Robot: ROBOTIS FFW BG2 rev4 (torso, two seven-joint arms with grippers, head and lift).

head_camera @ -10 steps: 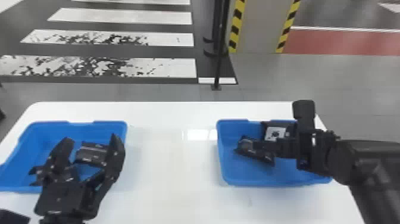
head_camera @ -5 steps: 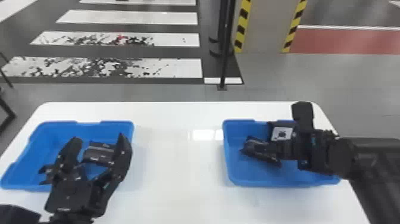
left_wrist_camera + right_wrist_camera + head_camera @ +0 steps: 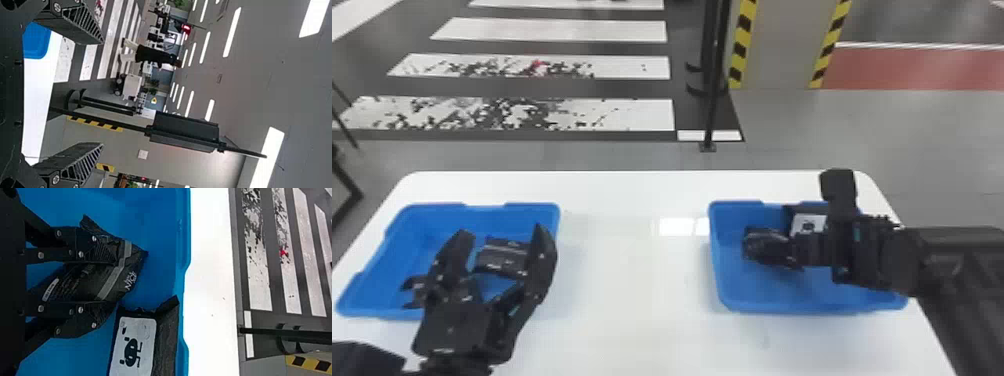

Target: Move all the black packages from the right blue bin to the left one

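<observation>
The right hand has edged leftward within the right blue bin, its parted fingers straddling a black package beside a white-labelled one, while across the table the wide-spread left hand overlaps the left bin, which holds another package.

White table. On it: left bin, lower than left gripper; right bin, around the tips of right gripper.
</observation>
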